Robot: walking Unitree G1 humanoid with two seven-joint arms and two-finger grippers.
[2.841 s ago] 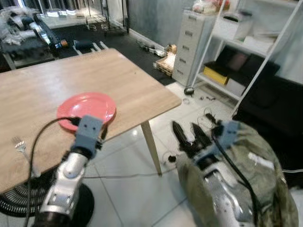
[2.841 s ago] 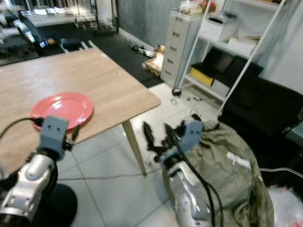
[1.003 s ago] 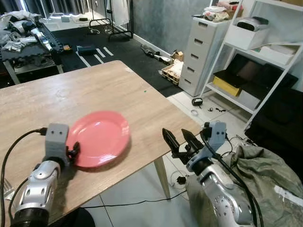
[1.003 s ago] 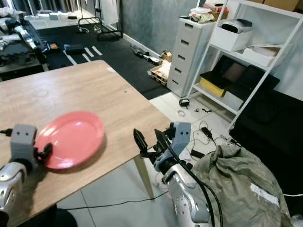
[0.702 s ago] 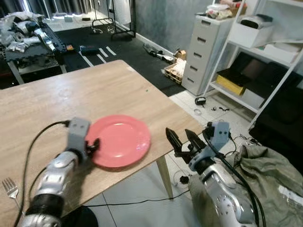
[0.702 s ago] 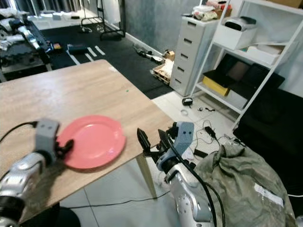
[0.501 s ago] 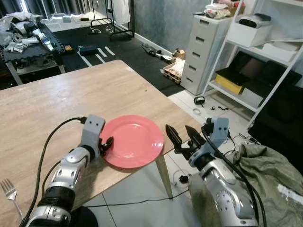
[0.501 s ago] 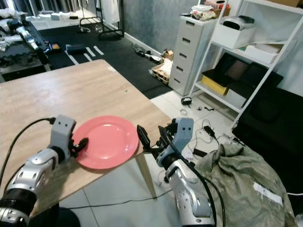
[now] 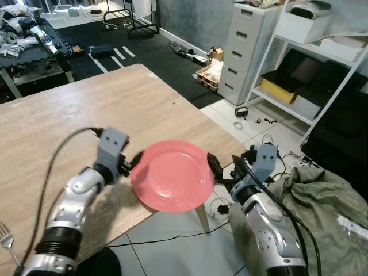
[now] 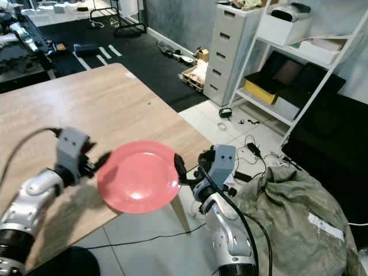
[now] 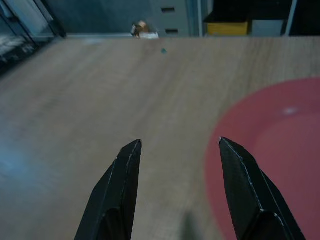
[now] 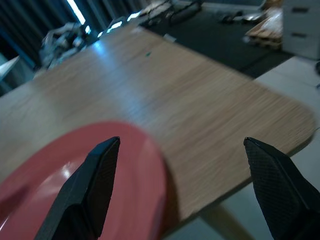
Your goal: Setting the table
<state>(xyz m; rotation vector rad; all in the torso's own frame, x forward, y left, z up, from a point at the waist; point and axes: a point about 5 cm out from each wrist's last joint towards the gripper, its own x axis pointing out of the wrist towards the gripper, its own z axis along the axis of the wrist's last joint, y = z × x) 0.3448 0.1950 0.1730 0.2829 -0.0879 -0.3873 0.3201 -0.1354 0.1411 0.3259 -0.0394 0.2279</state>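
Note:
A red plate (image 9: 172, 175) lies at the near right corner of the wooden table (image 9: 86, 109), and its right part hangs out over the edge. My left gripper (image 9: 133, 163) is open at the plate's left rim. In the left wrist view, the plate (image 11: 272, 165) lies beside one finger (image 11: 245, 185), not between the two. My right gripper (image 9: 224, 169) is wide open at the plate's right rim, just off the table edge. The right wrist view has the plate's rim (image 12: 125, 175) low between the spread fingers. A fork (image 9: 7, 238) lies at the table's near left.
A white drawer cabinet (image 9: 244, 49) and a white shelf rack (image 9: 322, 57) stand at the right. On the floor under my right arm lies an olive bag (image 9: 328, 201), with cables (image 9: 261, 123) on the tiles. A black bench with clutter (image 9: 34, 46) stands beyond the table.
The plate has slid rightwards across the table with my left gripper at its rim and now overhangs the edge. My right gripper has come up to its right rim.

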